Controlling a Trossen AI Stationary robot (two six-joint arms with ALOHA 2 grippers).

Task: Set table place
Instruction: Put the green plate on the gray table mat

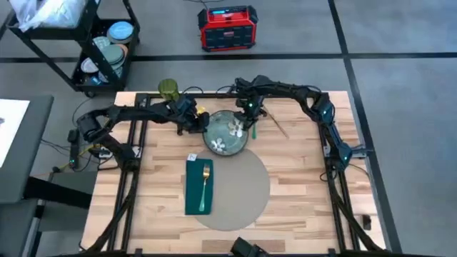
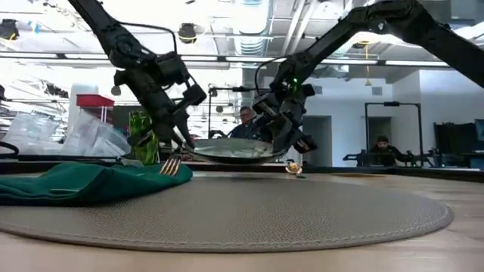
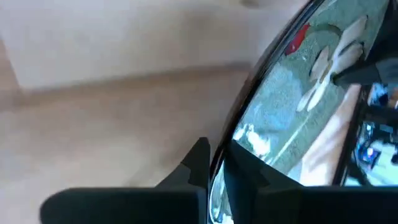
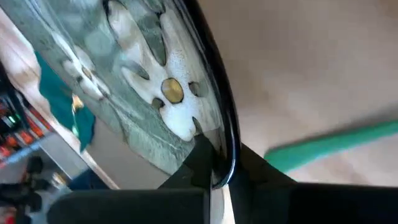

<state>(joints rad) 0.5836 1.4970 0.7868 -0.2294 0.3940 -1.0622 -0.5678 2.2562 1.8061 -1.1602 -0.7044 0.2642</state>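
Two hands grip one green flowered plate (image 1: 227, 134) from opposite sides, near the far edge of the surface (image 1: 300, 185). Left hand (image 1: 202, 126) is clamped on the plate's left rim; left wrist view shows its fingers (image 3: 198, 163) pinching the dark edge. Right hand (image 1: 250, 123) is clamped on the right rim, fingers (image 4: 202, 157) either side of the edge. Low view: plate (image 2: 231, 151) is held level, just off the wood, w/ a gap under it. Big round grey-beige placemat (image 1: 239, 191) lies nearer the front; the plate overlaps its far edge from above. Green napkin (image 1: 198, 187) sits on the mat's left side w/ a gold fork (image 1: 205, 183) on top. Green cup (image 1: 168, 89) stands at the far left corner. Chopsticks (image 1: 275, 125) lie just right of the plate.
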